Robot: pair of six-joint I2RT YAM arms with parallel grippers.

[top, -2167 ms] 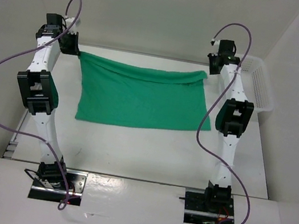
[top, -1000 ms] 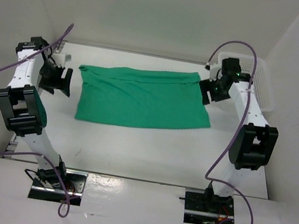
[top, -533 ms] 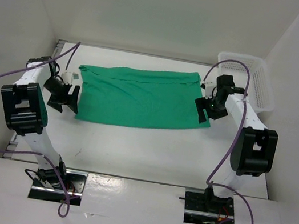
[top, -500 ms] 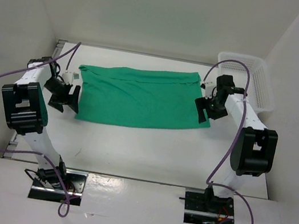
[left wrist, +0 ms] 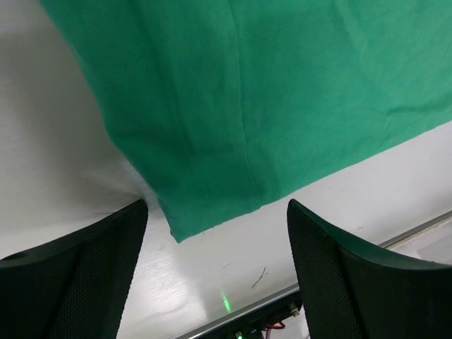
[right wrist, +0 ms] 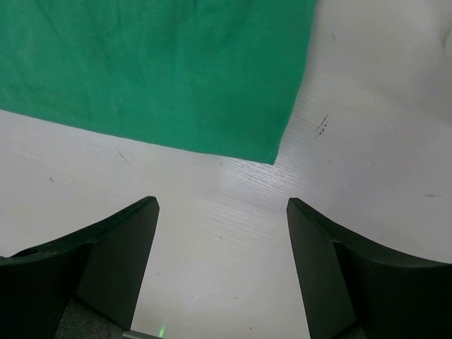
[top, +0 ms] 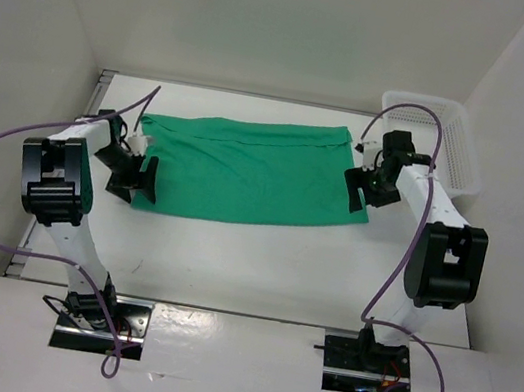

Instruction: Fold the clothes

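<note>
T-shirt (top: 247, 168): green, lies flat as a rectangle on the far half of the white table (top: 260, 267), between the 2 arms.
Left gripper (top: 134, 184): jaws wide, holding nothing, at the shirt's near left corner.
Right gripper (top: 358, 193): jaws wide, holding nothing, by the near right corner.
Basket (top: 450, 148): white, far right.

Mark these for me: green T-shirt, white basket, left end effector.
green T-shirt (top: 251, 174), top view, middle of the fabric.
white basket (top: 456, 147), top view, mesh side wall.
left end effector (top: 135, 186), top view, between its fingertips.
</note>
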